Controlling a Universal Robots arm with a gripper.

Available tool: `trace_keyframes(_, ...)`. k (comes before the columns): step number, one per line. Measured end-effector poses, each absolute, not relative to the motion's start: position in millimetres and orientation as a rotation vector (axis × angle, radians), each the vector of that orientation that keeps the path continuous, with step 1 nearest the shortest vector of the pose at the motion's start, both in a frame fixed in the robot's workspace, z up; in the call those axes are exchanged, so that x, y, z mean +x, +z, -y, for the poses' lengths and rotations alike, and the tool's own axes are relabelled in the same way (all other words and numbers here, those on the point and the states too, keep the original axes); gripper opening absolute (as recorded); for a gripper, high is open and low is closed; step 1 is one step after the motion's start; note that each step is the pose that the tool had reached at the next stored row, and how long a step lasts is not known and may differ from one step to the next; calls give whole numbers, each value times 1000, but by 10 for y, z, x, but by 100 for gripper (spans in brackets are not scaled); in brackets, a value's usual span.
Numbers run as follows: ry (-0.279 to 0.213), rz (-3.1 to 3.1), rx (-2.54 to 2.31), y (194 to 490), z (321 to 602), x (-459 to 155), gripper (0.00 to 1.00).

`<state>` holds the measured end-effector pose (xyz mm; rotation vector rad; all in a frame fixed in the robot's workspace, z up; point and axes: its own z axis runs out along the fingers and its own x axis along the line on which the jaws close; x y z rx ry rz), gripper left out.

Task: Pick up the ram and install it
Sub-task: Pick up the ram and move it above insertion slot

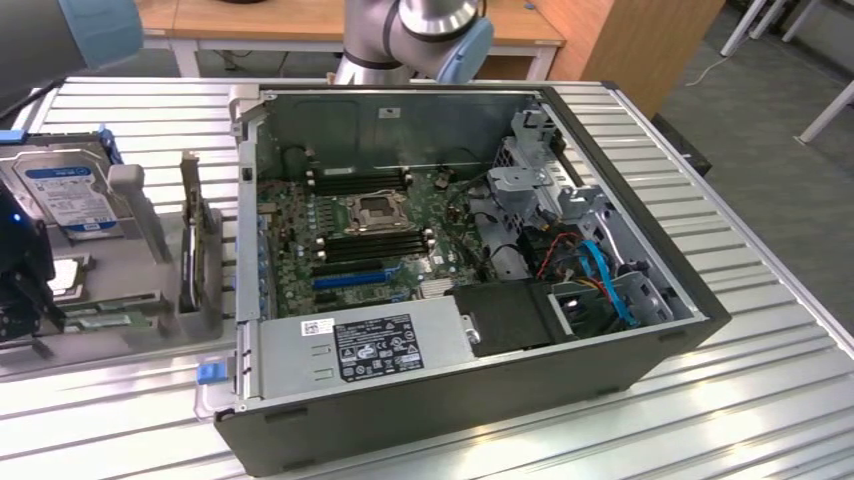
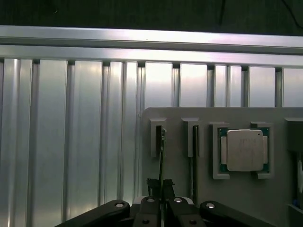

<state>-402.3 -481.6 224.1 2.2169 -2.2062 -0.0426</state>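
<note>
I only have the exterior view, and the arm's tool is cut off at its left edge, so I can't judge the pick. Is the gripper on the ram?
Observer: Yes, the gripper is shut on the ram, which stands on edge in the grey holder.
Operator: Anything close beside it?
Observer: A second thin board stands in the next slot, apart from it.
Operator: And past that?
Observer: A processor lies flat in its own pocket.

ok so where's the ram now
In the wrist view, the ram stands on edge in a slot of the grey holder tray, gripped between the fingers, with another thin card beside it and the processor beyond that.
</note>
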Motion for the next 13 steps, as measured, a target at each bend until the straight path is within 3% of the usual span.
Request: trace_keyframes(13,-36,2165,2251,2548,4810,-4023,13)
